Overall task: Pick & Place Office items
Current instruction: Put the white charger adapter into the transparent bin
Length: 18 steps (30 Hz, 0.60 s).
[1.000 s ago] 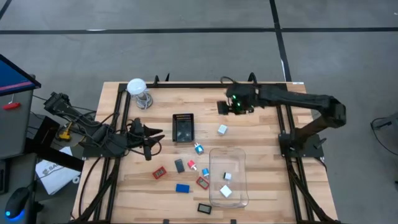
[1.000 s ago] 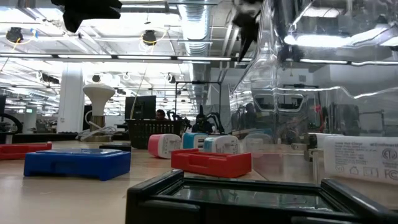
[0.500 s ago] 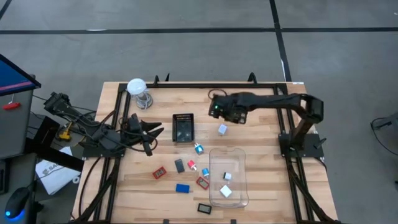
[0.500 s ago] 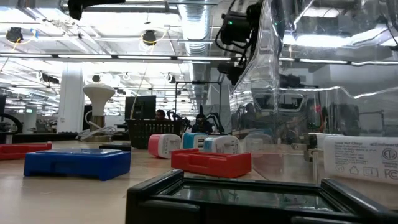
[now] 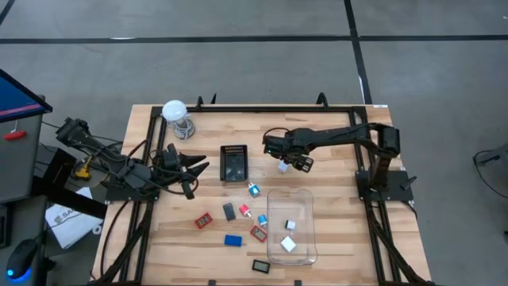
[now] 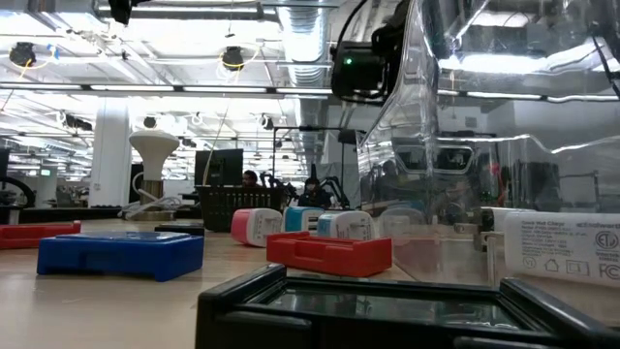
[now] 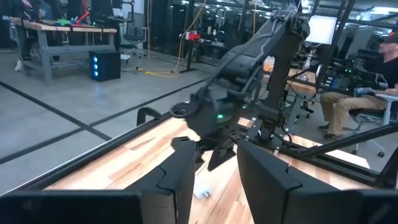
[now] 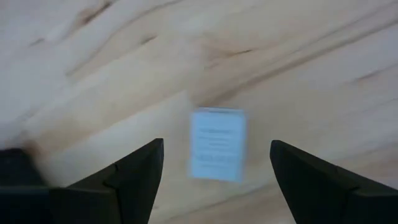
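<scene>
My right gripper [image 5: 288, 159] is open and hovers just above a white cube [image 5: 283, 168] on the table's far middle. In the right wrist view the cube [image 8: 217, 144] lies on the wood between the two spread fingers [image 8: 134, 171], apart from both. Other office items lie near the table's middle: cyan-and-red bits [image 5: 253, 189], red rectangles [image 5: 204, 221], a blue rectangle [image 5: 232, 240] and black rectangles [image 5: 229, 210]. Two white cubes [image 5: 289, 235] sit inside the clear box [image 5: 274, 208]. My left gripper [image 5: 198, 168] waits open at the table's left side.
A black mesh tray [image 5: 234, 163] stands left of the white cube. The clear plastic box takes up the near right part. A white ball-shaped thing on a wire coil [image 5: 175, 113] stands at the far left corner. Bare wood lies right of the cube.
My right gripper has swung from the table's far edge a little toward the near side and come down over the white cube. The cube and the other items have stayed where they were.
</scene>
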Each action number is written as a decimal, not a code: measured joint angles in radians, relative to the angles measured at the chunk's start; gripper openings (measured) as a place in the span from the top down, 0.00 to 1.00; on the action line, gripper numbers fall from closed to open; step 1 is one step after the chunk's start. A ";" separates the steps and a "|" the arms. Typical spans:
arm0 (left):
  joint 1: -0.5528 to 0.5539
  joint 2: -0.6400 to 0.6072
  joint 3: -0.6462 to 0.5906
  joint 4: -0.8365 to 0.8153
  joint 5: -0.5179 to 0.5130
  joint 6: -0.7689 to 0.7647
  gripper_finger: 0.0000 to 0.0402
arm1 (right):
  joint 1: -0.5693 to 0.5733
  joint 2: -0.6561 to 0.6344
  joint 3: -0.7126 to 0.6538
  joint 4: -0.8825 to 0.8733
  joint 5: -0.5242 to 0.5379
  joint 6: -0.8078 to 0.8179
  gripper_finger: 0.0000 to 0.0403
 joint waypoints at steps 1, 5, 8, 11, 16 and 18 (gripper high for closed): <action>0.000 0.000 0.000 0.001 0.000 0.000 0.71 | -0.003 0.009 0.000 0.002 -0.001 0.009 0.29; 0.000 0.000 0.000 0.009 0.004 0.000 0.71 | -0.011 0.035 0.000 0.005 -0.010 0.012 0.29; 0.000 0.000 0.000 0.010 0.005 0.000 0.71 | -0.012 0.057 0.000 0.018 -0.027 0.006 0.29; 0.000 0.000 0.000 0.010 0.006 0.000 0.71 | -0.013 0.078 0.000 0.040 -0.035 0.003 0.29; 0.000 0.000 0.000 0.010 0.009 0.000 0.71 | -0.021 0.094 -0.004 0.069 -0.043 0.005 0.29; 0.000 0.000 0.000 0.012 0.009 0.000 0.71 | -0.028 0.094 -0.007 0.065 -0.054 -0.017 0.29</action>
